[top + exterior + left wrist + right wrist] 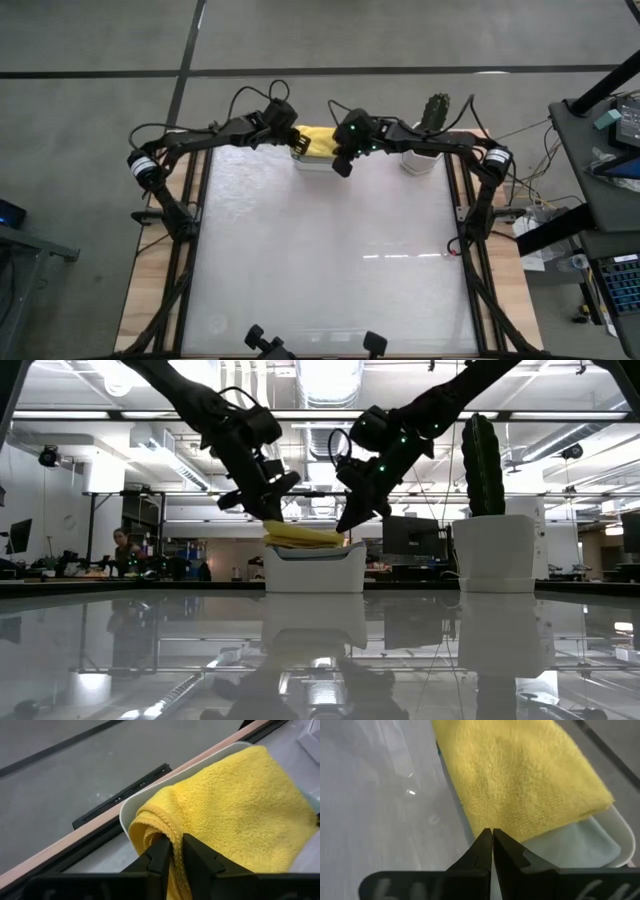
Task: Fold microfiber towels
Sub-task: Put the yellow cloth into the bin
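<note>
Near part of the desk (320, 260): bare glossy surface, nothing of the task on it. All activity is at the far edge.

Far edge, left of centre: a white rectangular plastic tub (313, 572) stands on the desk. A folded yellow microfiber towel (316, 141) lies on top of its contents, rising above the rim. In the right wrist view a pale blue-grey towel (580, 842) shows beneath it, inside the tub. Whether further towels lie lower down cannot be told.

Left end effector (176, 851): at the tub's left end, its fingers nearly together, with a rolled fold of the yellow towel's edge lying between them. The grip looks closed, so this is judged a hold rather than a pinch being let go.

Right end effector (492, 840): fingers pressed together and holding nothing, poised just above the yellow towel at the side of the tub that faces the bare desk.

Step in hand, as judged: the folded yellow towel is set in the tub, and the left arm still holds it. The next move calls for spreading the left fingers fully and lifting straight up, so that the fold is not dragged open or the towel pulled back over the rim.

Far edge, right of centre: a cactus (482, 464) in a white pot (494, 554), well apart from the tub and not part of the task.
</note>
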`<move>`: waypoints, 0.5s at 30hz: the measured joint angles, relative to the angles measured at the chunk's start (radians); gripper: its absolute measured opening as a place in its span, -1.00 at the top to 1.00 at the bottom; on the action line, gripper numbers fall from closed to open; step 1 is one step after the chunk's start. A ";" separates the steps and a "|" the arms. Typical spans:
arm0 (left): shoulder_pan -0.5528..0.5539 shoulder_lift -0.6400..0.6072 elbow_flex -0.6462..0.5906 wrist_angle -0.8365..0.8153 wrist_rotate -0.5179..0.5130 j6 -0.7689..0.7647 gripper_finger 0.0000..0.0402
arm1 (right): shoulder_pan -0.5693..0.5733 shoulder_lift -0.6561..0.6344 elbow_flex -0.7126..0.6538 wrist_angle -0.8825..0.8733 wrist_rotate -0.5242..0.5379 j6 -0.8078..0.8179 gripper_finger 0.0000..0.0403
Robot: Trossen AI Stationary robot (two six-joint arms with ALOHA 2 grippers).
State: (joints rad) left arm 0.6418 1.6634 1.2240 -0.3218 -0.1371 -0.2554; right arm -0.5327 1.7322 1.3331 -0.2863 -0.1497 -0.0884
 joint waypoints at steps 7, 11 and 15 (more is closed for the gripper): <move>0.000 0.010 -0.048 0.054 0.011 0.000 0.62 | 0.000 -0.029 0.000 0.036 -0.007 0.008 0.96; 0.000 0.010 -0.068 0.107 0.022 0.000 0.41 | 0.000 -0.029 0.000 0.121 -0.008 0.029 0.96; 0.000 0.001 -0.067 0.101 0.023 0.041 0.19 | 0.000 -0.017 0.000 0.206 -0.014 0.055 0.96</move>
State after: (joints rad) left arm 0.6418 1.6641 1.1570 -0.2204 -0.1146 -0.2143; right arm -0.5327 1.7150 1.3331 -0.0804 -0.1642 -0.0333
